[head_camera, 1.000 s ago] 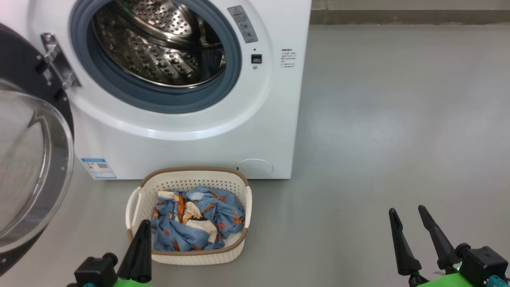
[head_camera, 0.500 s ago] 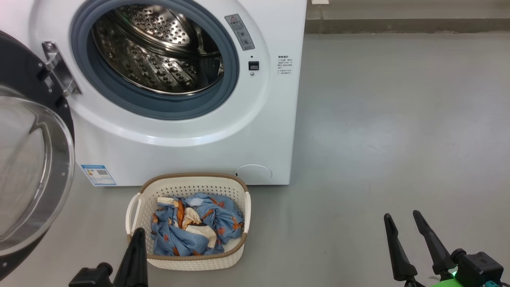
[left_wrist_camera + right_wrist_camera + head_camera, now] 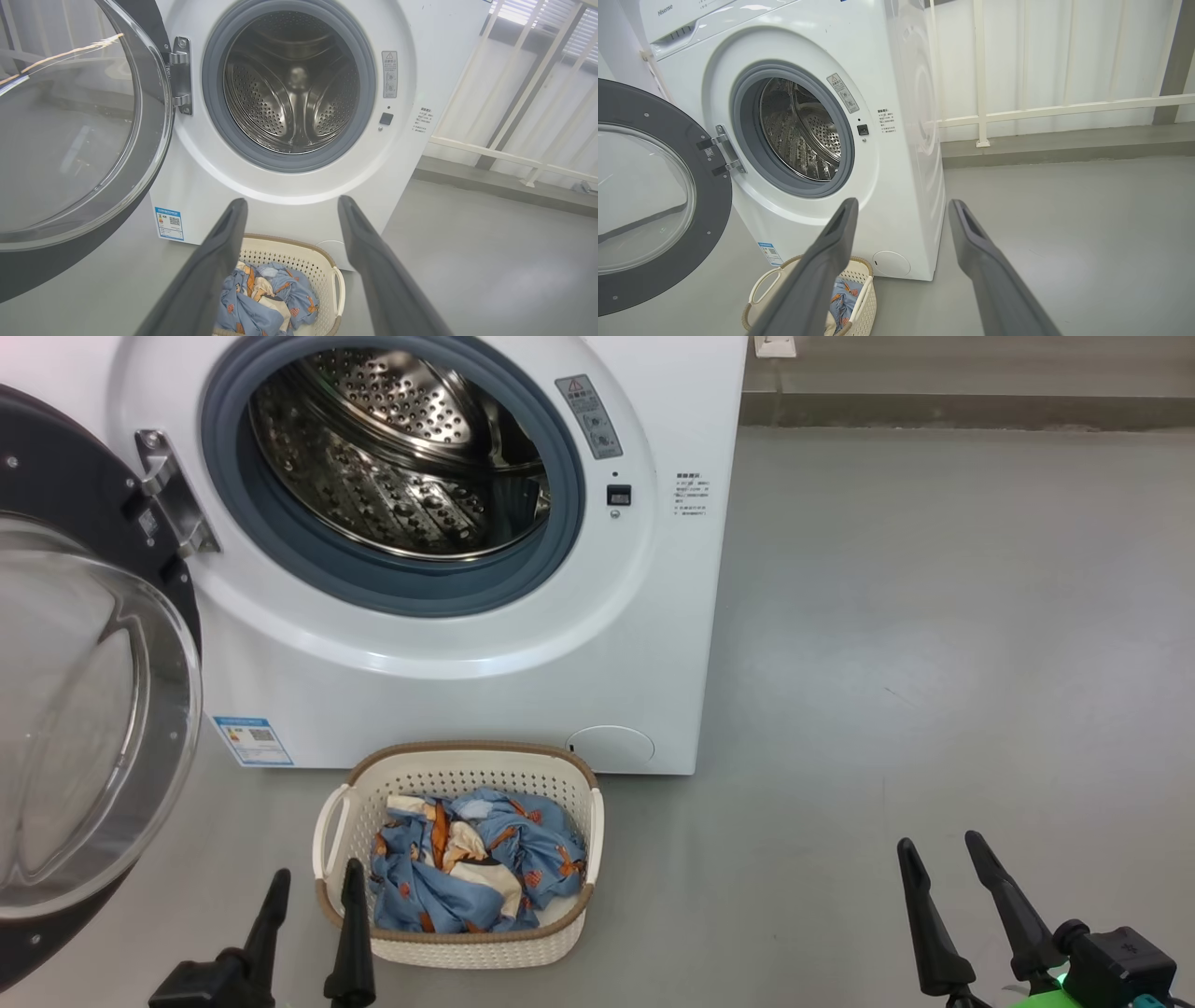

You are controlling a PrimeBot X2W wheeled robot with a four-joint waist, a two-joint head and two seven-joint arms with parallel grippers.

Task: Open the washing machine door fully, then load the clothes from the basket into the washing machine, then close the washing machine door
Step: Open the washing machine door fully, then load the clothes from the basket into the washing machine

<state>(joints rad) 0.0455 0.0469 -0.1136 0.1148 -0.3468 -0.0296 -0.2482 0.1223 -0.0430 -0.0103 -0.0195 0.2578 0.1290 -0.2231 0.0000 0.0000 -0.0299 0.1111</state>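
The white washing machine point(image 3: 448, 663) stands with its steel drum point(image 3: 401, 457) exposed. Its round black washing machine door point(image 3: 84, 709) is swung wide open to the left, glass bowl facing out. On the floor in front sits the cream basket point(image 3: 462, 761) holding the crumpled light-blue clothes point(image 3: 476, 873). My left gripper point(image 3: 316, 882) is open and empty, just left of the basket's near corner. Low at the right, well away from the basket, my right gripper point(image 3: 941, 851) is open and empty. The left wrist view looks over the basket point(image 3: 299, 252) into the drum point(image 3: 292, 93).
Grey floor point(image 3: 934, 644) spreads to the right of the machine. A low kerb point(image 3: 971, 409) runs along the back, with a white railing point(image 3: 1064, 112) above it. The open door point(image 3: 649, 196) takes up the space left of the machine.
My left gripper has opened from shut. The head camera shifted, so the machine and basket sit slightly right and lower in view. The right gripper stayed open.
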